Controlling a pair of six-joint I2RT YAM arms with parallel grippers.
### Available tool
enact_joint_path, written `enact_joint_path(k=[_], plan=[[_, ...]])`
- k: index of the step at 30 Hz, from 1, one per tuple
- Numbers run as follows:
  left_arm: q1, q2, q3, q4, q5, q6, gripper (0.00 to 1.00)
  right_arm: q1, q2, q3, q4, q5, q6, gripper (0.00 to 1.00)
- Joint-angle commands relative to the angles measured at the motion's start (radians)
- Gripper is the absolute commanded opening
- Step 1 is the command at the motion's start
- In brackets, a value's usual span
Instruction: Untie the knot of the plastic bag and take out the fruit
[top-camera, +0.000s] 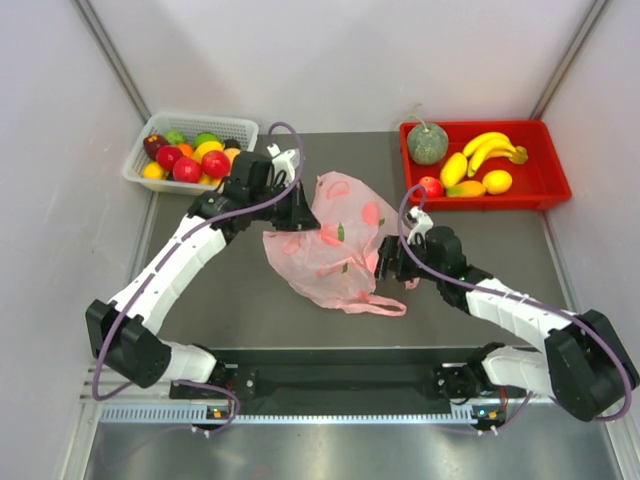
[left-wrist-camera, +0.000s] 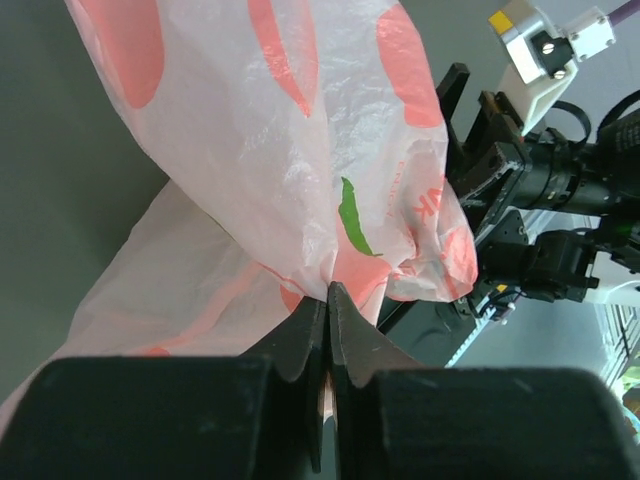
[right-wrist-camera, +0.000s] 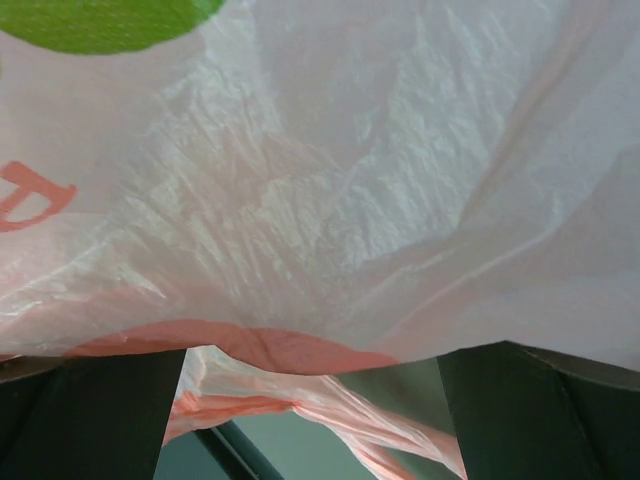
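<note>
Arm bases (top view): both sat at the near edge of the table (top-camera: 245, 300). The left arm reached up-centre and the right arm came in from the right.
Plastic bag (top-camera: 335, 245): I saw it mid-table between the two grippers, crumpled, with its upper part raised toward the left side.
Left gripper (top-camera: 297, 215): at the bag's upper-left edge, touching the film.
Right gripper (top-camera: 387, 262): at the bag's right edge, touching it.
Strap loop (top-camera: 378, 306): lay flat on the table at the bag's near side.
Knot: I couldn't pick it out in any view.
Melon (top-camera: 427, 145): sat in the red tray (top-camera: 545, 195) at far right, well apart from the bag. The bananas (top-camera: 492, 150) lay beside it in the same tray.
White basket (top-camera: 135, 165): far left, heaped with small round fruit.
Left wrist view, left gripper: the left fingers (left-wrist-camera: 300, 335) were pressed together with a pinch of pink film clamped at the tips. The bag stretched up and away from the pinch.
Left wrist view, background: the right gripper showed black just behind the bag's right side.
Right wrist view, bag: the film filled nearly the whole frame, draped over the right gripper.
Right wrist view, right gripper: the right fingers (right-wrist-camera: 90, 420) stood wide apart at the two lower corners, tips hidden by the film. I saw no plastic pinched between them.
</note>
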Motion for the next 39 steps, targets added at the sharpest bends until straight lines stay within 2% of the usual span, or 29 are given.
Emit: enact_joint_path(k=[1,4,8,16,21,29,33,39], plan=[[-0.028,-0.061,0.081,0.023,-0.014,-0.021,0.06,-0.013,-0.037,-0.005,0.114,-0.08,0.023,1.0],[-0.028,-0.05,0.108,-0.015,-0.041,-0.001,0.06,-0.015,-0.04,-0.013,0.151,-0.1,0.04,0.99],[-0.028,-0.024,0.012,-0.012,-0.028,0.008,0.01,-0.016,-0.027,-0.021,0.204,-0.114,0.061,1.0],[-0.026,-0.032,-0.19,0.014,-0.276,0.068,0.0,-0.009,0.037,0.059,0.12,-0.019,0.011,1.0],[-0.026,0.002,-0.228,0.014,-0.405,0.09,0.0,0.022,0.112,0.119,0.115,-0.007,-0.012,1.0],[-0.025,0.143,-0.236,0.034,-0.596,0.1,0.0,0.082,0.199,0.192,0.117,-0.004,-0.023,1.0],[-0.023,0.232,-0.233,0.075,-0.588,0.102,0.0,0.132,0.235,0.249,0.041,0.074,-0.049,1.0],[-0.025,0.264,-0.283,0.156,-0.508,0.088,0.0,0.201,0.296,0.321,-0.046,0.192,-0.081,1.0]])
